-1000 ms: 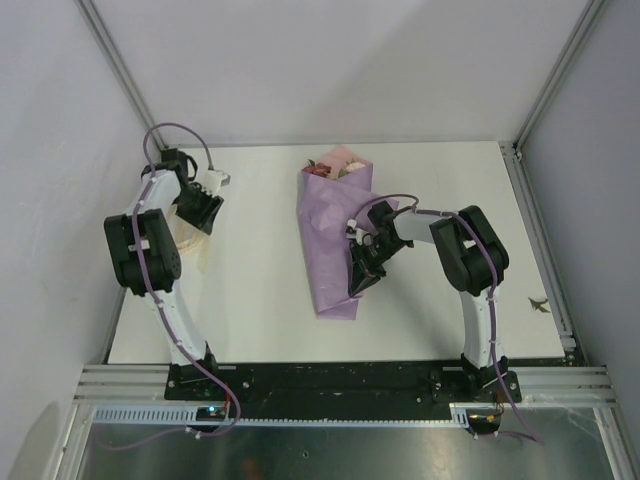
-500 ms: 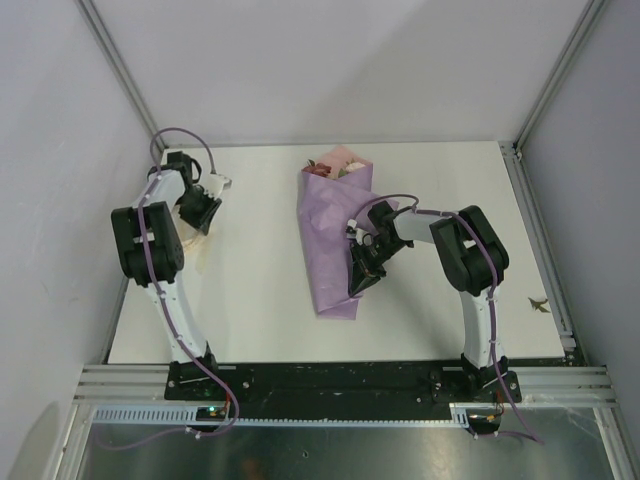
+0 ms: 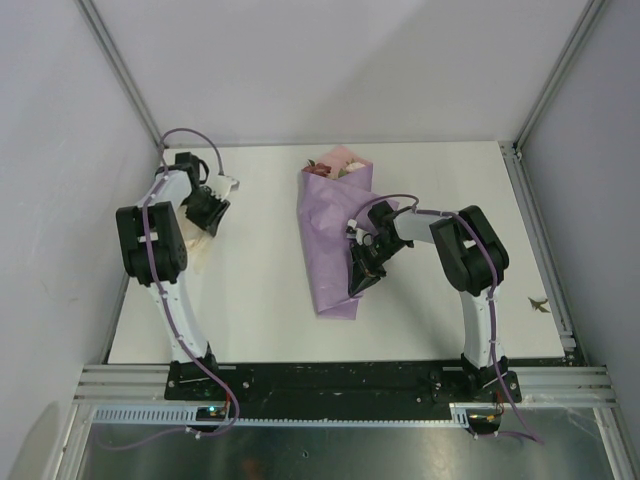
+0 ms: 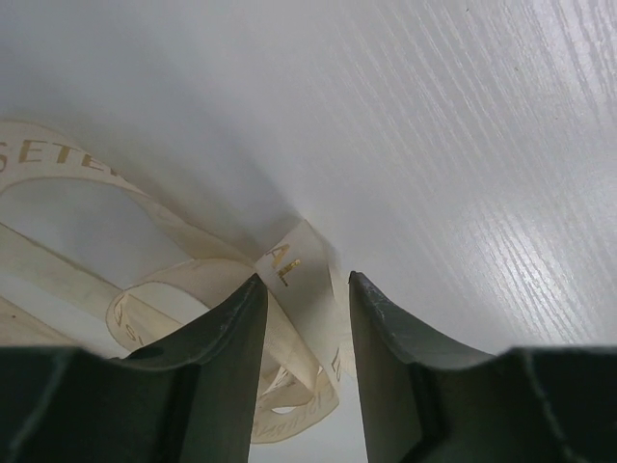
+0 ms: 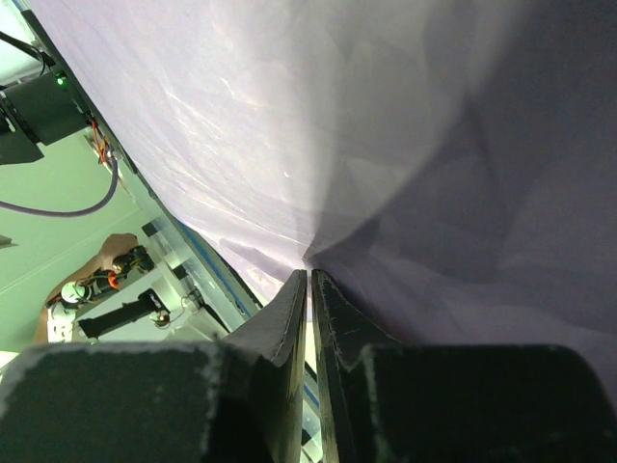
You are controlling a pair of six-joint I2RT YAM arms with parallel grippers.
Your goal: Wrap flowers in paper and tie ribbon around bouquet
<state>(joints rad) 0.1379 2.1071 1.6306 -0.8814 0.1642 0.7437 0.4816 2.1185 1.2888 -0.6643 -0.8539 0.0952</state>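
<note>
Left claw (image 4: pixel 306 280), spread over cream fabric ribbon (image 4: pixel 287 260), edged right; right claw (image 5: pixel 308 277) pinches lilac-purple paper bouquet (image 3: pixel 328 240) lying near-far, roses (image 3: pixel 335 165) far.

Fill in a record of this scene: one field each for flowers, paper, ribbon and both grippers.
paper: lilac, wrapped round the flowers, lying on the table
flowers: heads poking out at the cone's far end
ribbon: loose loops at the table's left edge
left gripper: open, astride a ribbon loop
right gripper: shut on the paper
</note>
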